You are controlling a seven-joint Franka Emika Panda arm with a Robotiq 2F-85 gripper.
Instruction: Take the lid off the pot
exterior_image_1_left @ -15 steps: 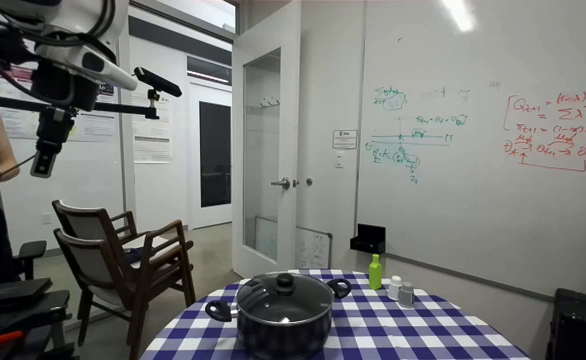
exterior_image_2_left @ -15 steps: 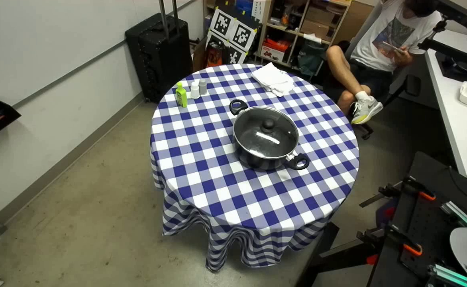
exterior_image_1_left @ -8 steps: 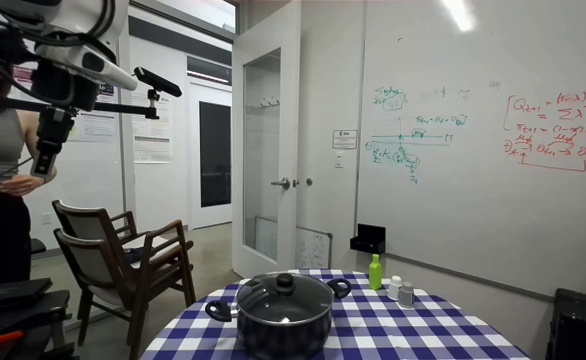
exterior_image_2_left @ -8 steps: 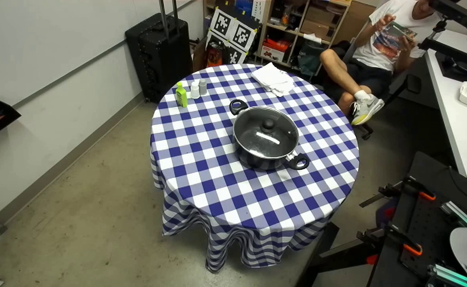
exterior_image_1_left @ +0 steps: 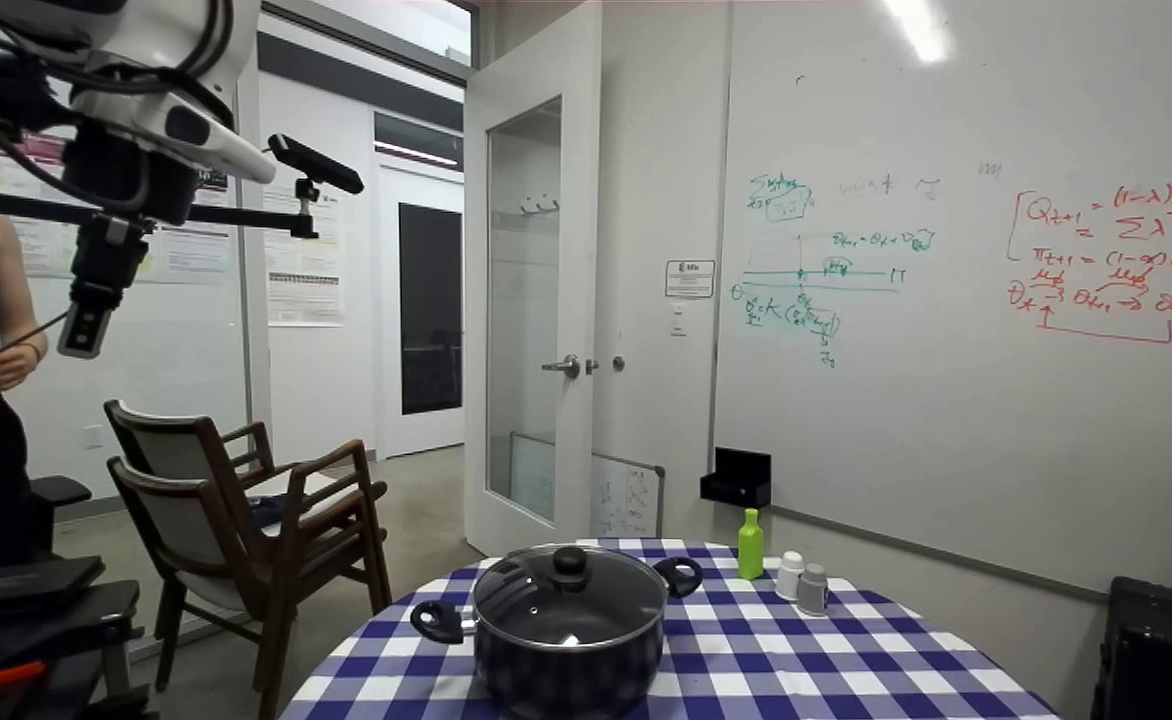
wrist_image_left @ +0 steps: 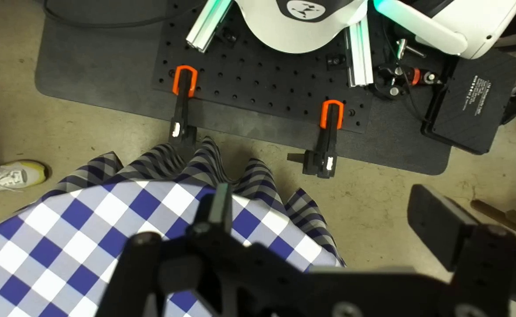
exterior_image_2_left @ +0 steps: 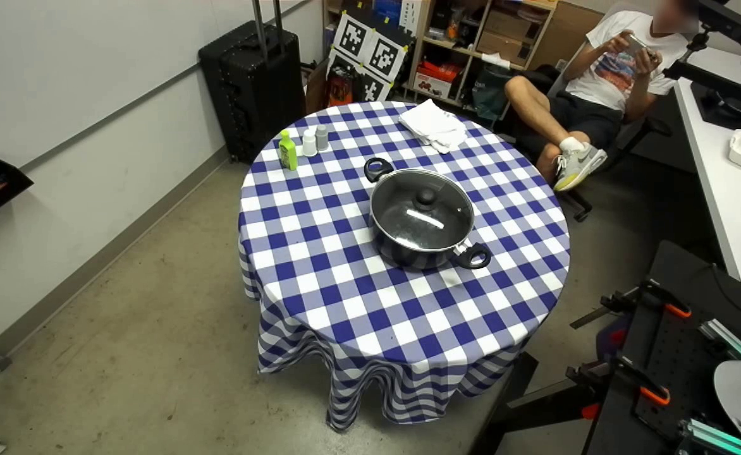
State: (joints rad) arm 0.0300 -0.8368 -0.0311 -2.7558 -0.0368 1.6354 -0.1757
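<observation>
Tool (wrist_image_left: 327,215): leftmost of the working bits, left and near as an exterior view has it, hanging high on the arm (exterior_image_1_left: 231,150). Fingers (wrist_image_left: 434,224) spread wide, nothing between them. Wrist view looks down on one edge of the surface (wrist_image_left: 79,244); no pot in that view.
Tool to lid: target is to the right of the tool and well below it, well apart. Single arm, so no side to choose. I'd call this pre-approach; next is probably a traverse right, then straight down.
Left handle (exterior_image_1_left: 441,628): pokes out left and near.
Pot (exterior_image_1_left: 568,680): upright on the surface, lid still on.
Lid (exterior_image_1_left: 596,607): seated on the pot in both exterior views, looks level.
Knob (exterior_image_1_left: 570,568): dark, top centre of the lid, nothing on it. Likely pinch point. Looks round, so no long axis to match; centring matters more. Off-centre descent could skate the lid.
Right handle (exterior_image_1_left: 666,575): right and far; handle line runs left-near to right-far.
Green bottle (exterior_image_1_left: 750,545): right and far of the pot, apart from it.
White shaker (exterior_image_1_left: 789,577): just right of the bottle.
Grey shaker (exterior_image_1_left: 813,592): rightmost, just beside the white one; can't tell if touching.
</observation>
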